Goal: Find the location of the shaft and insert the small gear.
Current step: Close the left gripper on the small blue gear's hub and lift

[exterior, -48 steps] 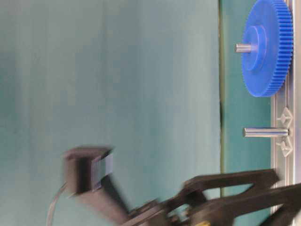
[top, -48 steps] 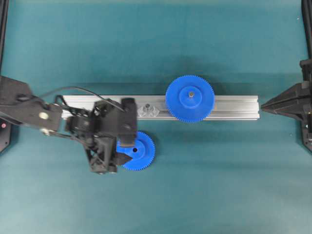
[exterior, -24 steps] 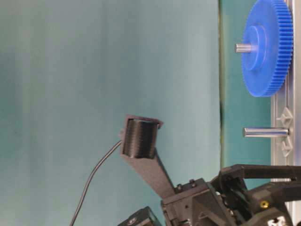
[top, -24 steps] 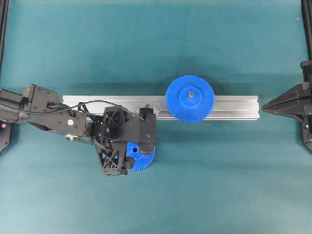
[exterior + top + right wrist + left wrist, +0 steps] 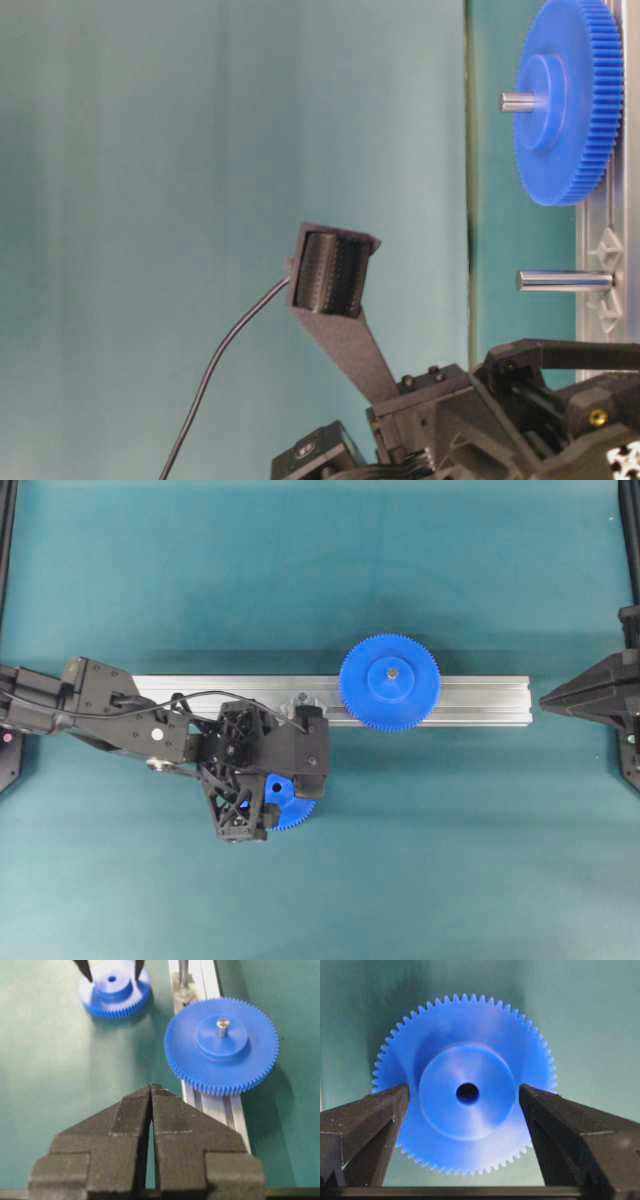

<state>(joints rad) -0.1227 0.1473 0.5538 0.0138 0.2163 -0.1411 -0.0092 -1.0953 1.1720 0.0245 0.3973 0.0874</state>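
The small gear (image 5: 465,1055), a bright blue toothed disc with a raised hub and a centre hole, lies flat on the green mat. It also shows as the small gear (image 5: 296,812) and the small gear (image 5: 114,995). My left gripper (image 5: 464,1110) is open right above it, with one finger on each side of the hub and nothing gripped. From overhead the left gripper (image 5: 280,790) hides most of the gear. The shaft (image 5: 565,281), a thin grey pin, rises from a silvery bracket on the rail, just beyond the gear. My right gripper (image 5: 151,1087) is shut and empty at the rail's right end.
A larger blue gear (image 5: 390,683) sits on its own pin on the aluminium rail (image 5: 480,700), to the right of the shaft. The left arm and its cable cross the rail's left end. Green mat lies all around.
My left gripper has moved right over the small gear, now covering most of it, its jaws still open. The right arm and the gears have not moved.
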